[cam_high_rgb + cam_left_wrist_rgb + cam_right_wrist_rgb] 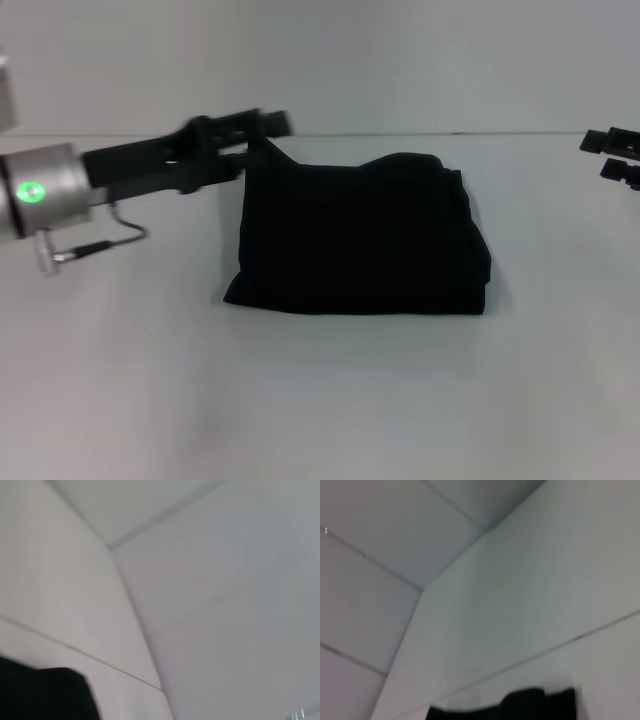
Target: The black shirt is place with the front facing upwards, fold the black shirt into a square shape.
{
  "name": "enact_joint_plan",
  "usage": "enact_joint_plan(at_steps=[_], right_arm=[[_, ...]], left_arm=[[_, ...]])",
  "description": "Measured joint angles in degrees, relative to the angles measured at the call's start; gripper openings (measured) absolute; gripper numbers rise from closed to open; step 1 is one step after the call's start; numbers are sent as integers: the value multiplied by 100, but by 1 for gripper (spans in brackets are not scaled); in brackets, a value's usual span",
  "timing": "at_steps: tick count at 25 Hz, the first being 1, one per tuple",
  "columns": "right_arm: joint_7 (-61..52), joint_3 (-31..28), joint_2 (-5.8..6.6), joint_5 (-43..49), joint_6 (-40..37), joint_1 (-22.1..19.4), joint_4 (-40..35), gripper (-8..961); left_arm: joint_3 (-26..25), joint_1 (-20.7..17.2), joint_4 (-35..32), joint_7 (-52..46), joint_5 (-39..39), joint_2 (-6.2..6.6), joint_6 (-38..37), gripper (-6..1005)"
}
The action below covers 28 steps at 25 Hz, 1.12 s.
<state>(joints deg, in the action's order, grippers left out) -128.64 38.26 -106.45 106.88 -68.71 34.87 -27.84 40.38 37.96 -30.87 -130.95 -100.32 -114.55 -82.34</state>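
The black shirt (360,235) lies folded into a rough square in the middle of the white table (320,400), with no lettering showing. My left gripper (262,135) reaches in from the left at the shirt's far left corner. It is opening, raised well above the table. My right gripper (612,156) hangs at the far right edge of the head view, well away from the shirt, its fingers apart and holding nothing. A dark patch of the shirt (45,695) shows in the left wrist view. In the right wrist view the shirt (520,706) is a low dark strip.
The white table runs back to a pale wall (400,60) behind the shirt. Bare tabletop surrounds the shirt on all sides.
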Motion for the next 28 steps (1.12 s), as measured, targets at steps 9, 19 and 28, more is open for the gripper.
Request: enact_joint_plan(at_steps=[9, 19, 28], right_arm=[[-1395, 336, 318, 2055, -1154, 1003, -70, 733], [-2336, 760, 33, 3002, -1382, 1714, -153, 733], [-2454, 1082, -305, 3225, -745, 1813, -101, 735]], left_arm=[[-47, -307, 250, -533, -231, 452, -35, 812], [-102, -339, 167, -467, -429, 448, -57, 876], [-126, -344, 177, -393, -370, 348, 18, 873]])
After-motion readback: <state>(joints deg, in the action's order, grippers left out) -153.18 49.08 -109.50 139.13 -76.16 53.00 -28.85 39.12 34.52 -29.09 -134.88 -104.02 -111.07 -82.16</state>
